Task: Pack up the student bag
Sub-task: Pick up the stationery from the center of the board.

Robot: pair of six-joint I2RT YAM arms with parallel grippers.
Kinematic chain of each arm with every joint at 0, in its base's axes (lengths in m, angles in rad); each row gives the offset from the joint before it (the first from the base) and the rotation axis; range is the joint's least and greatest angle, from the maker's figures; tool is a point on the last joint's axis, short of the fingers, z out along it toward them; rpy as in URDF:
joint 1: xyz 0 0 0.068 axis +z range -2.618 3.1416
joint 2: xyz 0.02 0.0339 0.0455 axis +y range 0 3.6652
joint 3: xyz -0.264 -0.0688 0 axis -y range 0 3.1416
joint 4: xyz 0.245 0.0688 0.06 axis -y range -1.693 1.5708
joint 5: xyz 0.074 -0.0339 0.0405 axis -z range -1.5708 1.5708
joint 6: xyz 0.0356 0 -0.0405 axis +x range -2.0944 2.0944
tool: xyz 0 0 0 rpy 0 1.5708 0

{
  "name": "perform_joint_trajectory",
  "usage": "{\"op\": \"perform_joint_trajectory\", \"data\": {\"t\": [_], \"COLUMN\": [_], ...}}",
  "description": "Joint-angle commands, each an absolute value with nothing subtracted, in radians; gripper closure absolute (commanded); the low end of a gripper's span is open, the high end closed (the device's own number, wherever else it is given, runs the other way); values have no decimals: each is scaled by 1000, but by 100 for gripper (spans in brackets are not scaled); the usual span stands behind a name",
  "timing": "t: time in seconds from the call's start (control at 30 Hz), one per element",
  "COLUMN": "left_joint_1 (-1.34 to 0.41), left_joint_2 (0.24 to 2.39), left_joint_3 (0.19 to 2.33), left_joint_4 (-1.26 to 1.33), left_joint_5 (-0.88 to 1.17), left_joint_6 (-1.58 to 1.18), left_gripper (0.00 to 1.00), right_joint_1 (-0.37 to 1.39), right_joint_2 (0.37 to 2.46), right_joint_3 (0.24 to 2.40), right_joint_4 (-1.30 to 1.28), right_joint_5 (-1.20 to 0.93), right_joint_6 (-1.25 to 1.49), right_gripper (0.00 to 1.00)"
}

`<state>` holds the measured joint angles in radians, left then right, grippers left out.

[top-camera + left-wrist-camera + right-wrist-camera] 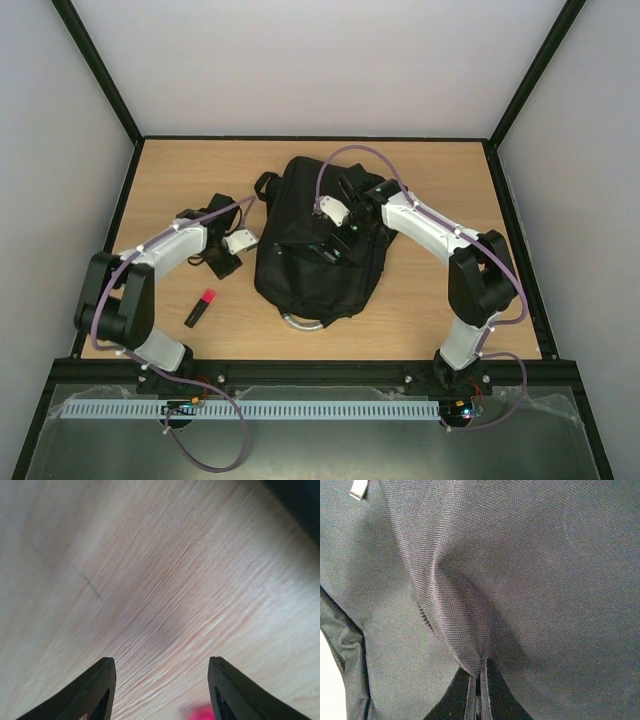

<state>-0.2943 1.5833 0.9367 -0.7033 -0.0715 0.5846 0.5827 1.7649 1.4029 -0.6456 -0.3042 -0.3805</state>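
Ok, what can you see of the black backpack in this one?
The student bag is a large black woven-fabric backpack lying flat on the wooden table, its silver-grey handle loop toward the arms and a strap curling at its far left corner. The right pincer is shut on a raised fold of its fabric.

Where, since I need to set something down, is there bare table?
Widest bare wood: the table between the student bag and the right arm, and the far strip behind the bag. Crowded: left of the bag, where the open left gripper, black straps and the red-capped marker sit.
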Motion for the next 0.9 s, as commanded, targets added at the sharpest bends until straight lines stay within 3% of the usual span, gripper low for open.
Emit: {"op": "perform_joint_trajectory", "data": {"t": [0.0,0.4,0.87], "left_joint_1": [-297,-242,-154], "left_joint_2": [1453,1246,1296], "left_joint_3": [956,684,580], "left_joint_4": [-805,-860,-799], "left_joint_5": [-35,-130,-145], "left_joint_6": [594,629,653], "left_gripper": [45,41,43], "right_joint_1": [596,597,597], "right_joint_2": [1723,1772,1762], "right_joint_3": [1365,1405,1394], "right_joint_4": [-731,-729,-729], "right_joint_5": [-318,-364,-352], "right_joint_6": [-387,-368,-371], "right_gripper": [99,99,99]}}
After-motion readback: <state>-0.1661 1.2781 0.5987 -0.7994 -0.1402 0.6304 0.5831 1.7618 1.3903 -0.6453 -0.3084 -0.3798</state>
